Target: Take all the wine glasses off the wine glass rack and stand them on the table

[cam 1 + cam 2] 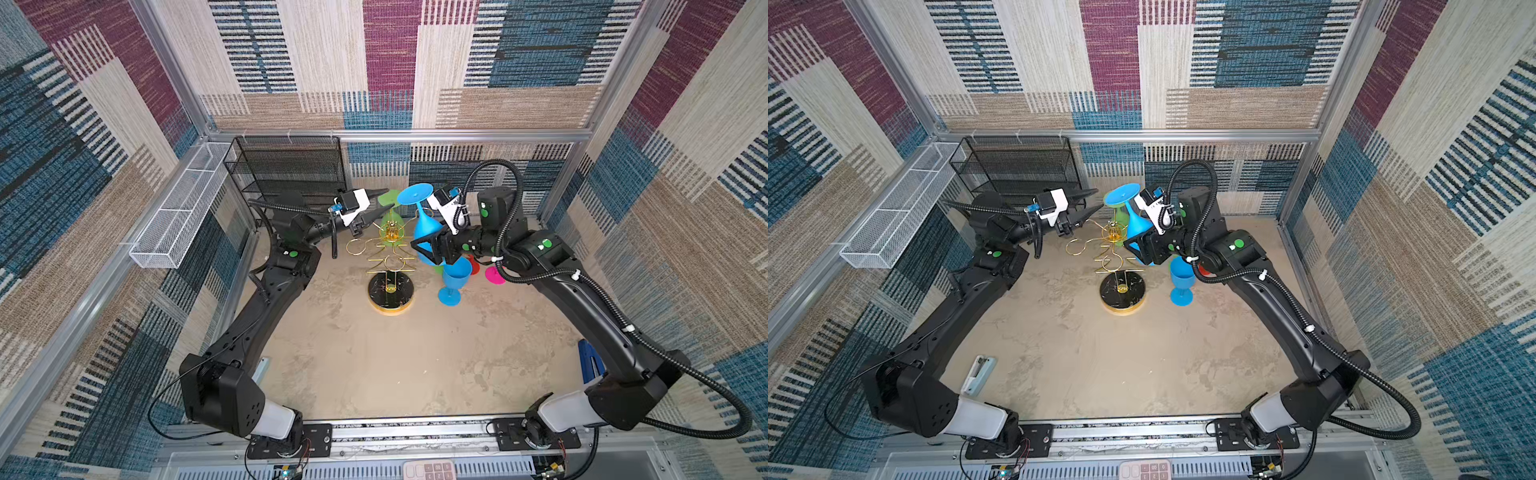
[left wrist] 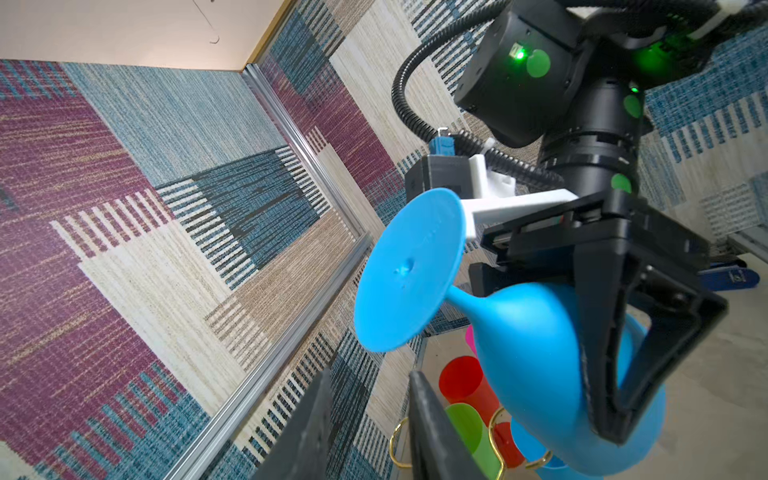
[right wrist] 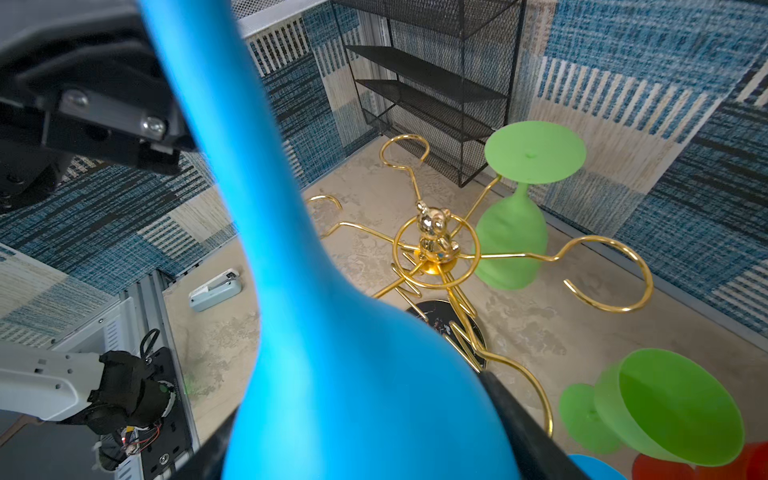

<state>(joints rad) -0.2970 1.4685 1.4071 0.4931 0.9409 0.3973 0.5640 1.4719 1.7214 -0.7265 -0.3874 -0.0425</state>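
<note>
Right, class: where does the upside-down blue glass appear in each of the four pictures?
In a top view: blue glass above centre, held by the right gripper.
In a top view: same spot, slightly further left.
Left wrist view: right of centre, foot facing the camera.
Right wrist view: fills the middle, very close.
Shared landmark: the gold rack, visible in all four.
</note>
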